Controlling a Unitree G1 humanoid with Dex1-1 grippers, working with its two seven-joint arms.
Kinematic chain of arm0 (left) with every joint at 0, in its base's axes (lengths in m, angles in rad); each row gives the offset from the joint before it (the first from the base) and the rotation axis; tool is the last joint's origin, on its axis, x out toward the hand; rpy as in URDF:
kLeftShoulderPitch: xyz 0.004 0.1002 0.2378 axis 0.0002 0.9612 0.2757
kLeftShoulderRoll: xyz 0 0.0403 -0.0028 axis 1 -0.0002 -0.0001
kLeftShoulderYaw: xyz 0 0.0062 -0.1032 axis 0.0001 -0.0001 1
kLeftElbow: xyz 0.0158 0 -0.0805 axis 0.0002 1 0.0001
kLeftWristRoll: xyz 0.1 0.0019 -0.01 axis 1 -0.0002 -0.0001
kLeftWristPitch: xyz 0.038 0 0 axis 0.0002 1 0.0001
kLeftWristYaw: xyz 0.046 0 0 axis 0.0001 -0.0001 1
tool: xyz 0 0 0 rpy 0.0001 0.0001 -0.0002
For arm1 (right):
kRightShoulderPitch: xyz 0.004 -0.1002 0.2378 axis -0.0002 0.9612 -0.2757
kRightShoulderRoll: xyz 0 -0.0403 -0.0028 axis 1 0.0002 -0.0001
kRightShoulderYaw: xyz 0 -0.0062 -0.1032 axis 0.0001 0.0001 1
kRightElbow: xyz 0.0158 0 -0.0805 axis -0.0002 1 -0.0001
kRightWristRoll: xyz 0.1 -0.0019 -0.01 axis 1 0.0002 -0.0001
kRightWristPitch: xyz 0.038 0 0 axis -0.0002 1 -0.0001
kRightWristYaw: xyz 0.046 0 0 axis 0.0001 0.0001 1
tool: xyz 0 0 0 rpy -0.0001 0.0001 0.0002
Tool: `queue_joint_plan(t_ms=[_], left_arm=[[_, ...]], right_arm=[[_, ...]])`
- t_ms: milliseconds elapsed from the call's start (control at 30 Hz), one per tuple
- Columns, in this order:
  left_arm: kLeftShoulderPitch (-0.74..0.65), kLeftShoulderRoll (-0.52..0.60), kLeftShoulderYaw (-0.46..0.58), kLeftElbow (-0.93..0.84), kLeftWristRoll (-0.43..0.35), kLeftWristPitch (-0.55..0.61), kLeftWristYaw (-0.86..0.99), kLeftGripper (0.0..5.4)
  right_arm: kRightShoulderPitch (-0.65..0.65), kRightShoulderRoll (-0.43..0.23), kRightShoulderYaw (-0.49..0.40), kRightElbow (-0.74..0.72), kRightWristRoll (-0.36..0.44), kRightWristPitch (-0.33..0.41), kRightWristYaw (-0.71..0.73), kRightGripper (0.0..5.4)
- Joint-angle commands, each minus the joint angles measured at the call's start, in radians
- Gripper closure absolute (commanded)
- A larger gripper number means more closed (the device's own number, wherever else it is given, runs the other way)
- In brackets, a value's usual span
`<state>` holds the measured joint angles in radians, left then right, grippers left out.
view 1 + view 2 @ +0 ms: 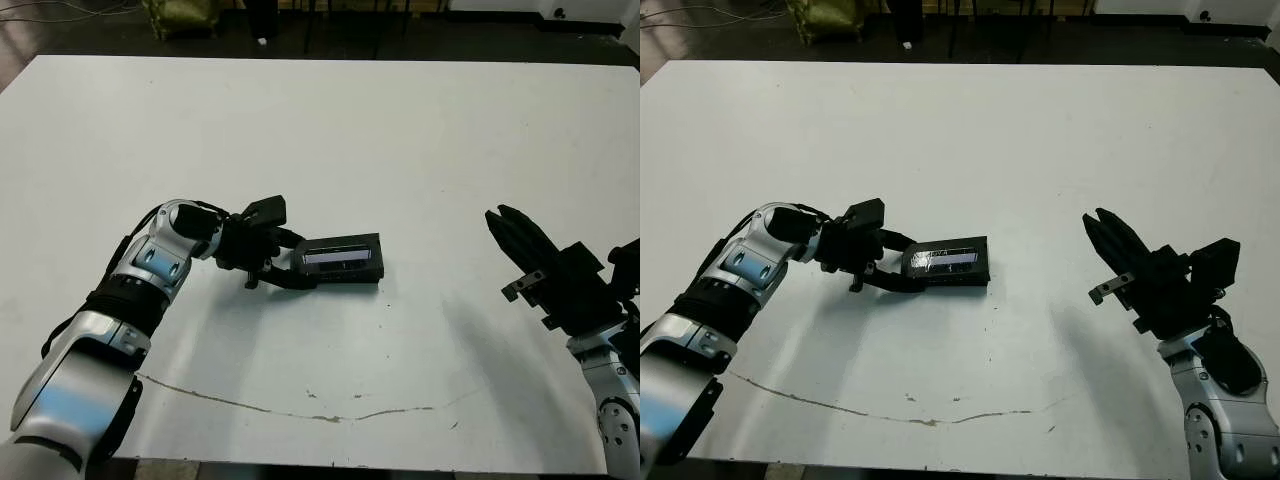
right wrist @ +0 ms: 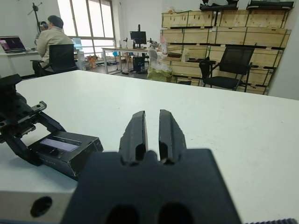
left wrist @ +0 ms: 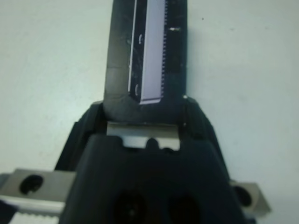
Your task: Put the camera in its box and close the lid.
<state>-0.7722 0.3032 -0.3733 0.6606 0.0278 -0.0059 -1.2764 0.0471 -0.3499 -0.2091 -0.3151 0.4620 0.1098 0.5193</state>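
Note:
The box (image 1: pixel 352 274) lies flat near the table's middle, with the lid (image 1: pixel 342 256) sitting on top of it. The lid's shiny window strip faces up. My left gripper (image 1: pixel 290 266) is at the box's left end, one finger on each long side of the black end, shut on it. In the left wrist view the lid (image 3: pixel 152 56) runs away from between the two fingers (image 3: pixel 93 123). The camera is hidden. My right gripper (image 1: pixel 506 226) hovers well to the right, apart from the box, shut and holding nothing. Its view shows the box (image 2: pixel 70 156) and the left gripper (image 2: pixel 23 123).
A thin dark crack line (image 1: pixel 300 405) crosses the table (image 1: pixel 400 130) near its front edge. Beyond the far edge are a seated person (image 2: pixel 51 39), office chairs (image 2: pixel 231 65) and wooden crates (image 2: pixel 219 32).

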Motion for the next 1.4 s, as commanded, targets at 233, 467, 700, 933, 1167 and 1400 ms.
queue_joint_plan(t_ms=[233, 467, 700, 933, 1167, 1400], left_arm=[[-0.053, -0.080, -0.109, 0.058, 0.085, 0.073, -0.006, 3.33], [-0.098, -0.116, -0.136, 0.138, 0.123, 0.101, 0.016, 3.33], [-0.110, -0.139, -0.156, 0.162, 0.162, 0.128, 0.046, 3.33], [-0.108, -0.145, -0.152, 0.180, 0.160, 0.130, 0.009, 3.33], [-0.089, -0.131, -0.162, 0.189, 0.172, 0.019, 0.000, 1.96], [-0.048, -0.097, -0.168, 0.182, 0.206, -0.142, 0.096, 0.37]], right_arm=[[0.017, -0.001, 0.005, -0.002, -0.011, 0.005, -0.002, 5.40], [0.015, -0.006, 0.003, -0.001, -0.014, 0.007, 0.000, 5.40], [0.019, -0.009, 0.004, -0.016, -0.019, 0.022, -0.015, 5.40], [0.015, -0.009, 0.004, -0.010, -0.008, 0.022, -0.003, 5.40], [0.015, -0.009, 0.005, -0.012, -0.014, 0.019, -0.002, 5.40], [0.017, -0.005, 0.005, -0.003, -0.018, 0.008, -0.004, 5.40]])
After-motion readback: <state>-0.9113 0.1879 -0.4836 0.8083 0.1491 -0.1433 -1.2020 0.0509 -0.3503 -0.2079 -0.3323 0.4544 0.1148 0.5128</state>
